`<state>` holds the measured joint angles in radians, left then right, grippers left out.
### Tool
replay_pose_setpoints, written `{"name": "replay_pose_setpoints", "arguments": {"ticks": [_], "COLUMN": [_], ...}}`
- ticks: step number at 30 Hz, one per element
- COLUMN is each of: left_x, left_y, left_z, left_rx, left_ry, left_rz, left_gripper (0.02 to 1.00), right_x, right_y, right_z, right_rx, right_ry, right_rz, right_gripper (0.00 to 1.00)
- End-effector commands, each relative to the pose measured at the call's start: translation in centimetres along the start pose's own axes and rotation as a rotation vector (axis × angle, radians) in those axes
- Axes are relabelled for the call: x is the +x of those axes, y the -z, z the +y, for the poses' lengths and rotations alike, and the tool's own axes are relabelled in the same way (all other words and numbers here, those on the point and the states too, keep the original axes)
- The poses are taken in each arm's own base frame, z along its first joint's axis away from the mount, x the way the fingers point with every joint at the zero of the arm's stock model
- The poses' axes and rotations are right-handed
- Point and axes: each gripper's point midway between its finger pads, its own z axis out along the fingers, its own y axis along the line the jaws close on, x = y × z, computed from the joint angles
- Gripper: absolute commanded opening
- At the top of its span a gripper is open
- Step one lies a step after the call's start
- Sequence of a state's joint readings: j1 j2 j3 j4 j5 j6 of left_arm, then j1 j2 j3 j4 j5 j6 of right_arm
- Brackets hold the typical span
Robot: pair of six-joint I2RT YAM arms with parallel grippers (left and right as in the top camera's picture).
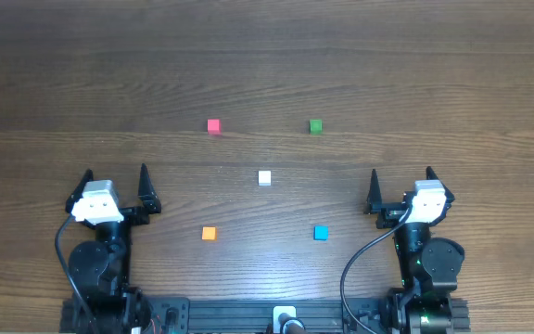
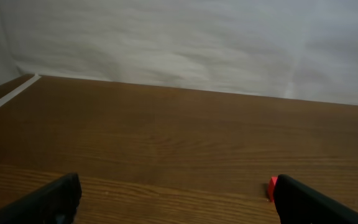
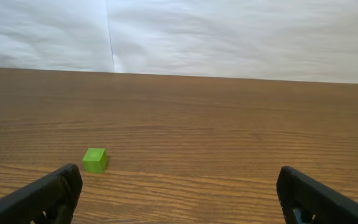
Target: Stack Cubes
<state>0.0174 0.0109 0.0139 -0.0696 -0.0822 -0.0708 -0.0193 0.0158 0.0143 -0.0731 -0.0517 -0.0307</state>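
Wooden table holds five separate cubes: white cube central, pink cube at eleven o'clock, green cube at one, orange cube at seven, blue cube at five. My left gripper and right gripper sit spread and empty; I judge nothing stacked yet.

A: We take this for a robotics lab, don't we?
B: We do. The left arm and right arm stand on a black rail at the counter's near edge, black cables looping beside them.
A: And beyond the far edge we see a white sheet hung as a backdrop.
B: With plain little blocks like the pink cube laid out.
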Motion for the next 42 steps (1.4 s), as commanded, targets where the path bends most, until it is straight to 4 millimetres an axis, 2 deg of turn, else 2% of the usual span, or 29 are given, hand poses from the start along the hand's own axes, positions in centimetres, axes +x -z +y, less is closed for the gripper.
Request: {"name": "replay_pose_setpoints", "arguments": {"ticks": [1, 28, 42], "left_x": [0.2, 0.3, 0.4], "left_y": [0.0, 0.0, -0.1], "left_z": [-0.3, -0.3, -1.7], "left_rx": [0.014, 0.016, 0.092], "left_ry": [-0.012, -0.011, 0.009], "left_rz": [-0.002, 0.002, 0.032], "left_gripper": [0.998, 0.996, 0.996], "right_x": [0.1, 0.1, 0.1], "right_y": [0.0, 0.0, 0.0], "right_z": [0.1, 0.1, 0.1], "right_rx": [-0.011, -0.011, -0.011], "right_ry": [0.004, 0.004, 0.004], "right_rz": [-0.005, -0.005, -0.005], "right_gripper": [0.991, 0.993, 0.991]}}
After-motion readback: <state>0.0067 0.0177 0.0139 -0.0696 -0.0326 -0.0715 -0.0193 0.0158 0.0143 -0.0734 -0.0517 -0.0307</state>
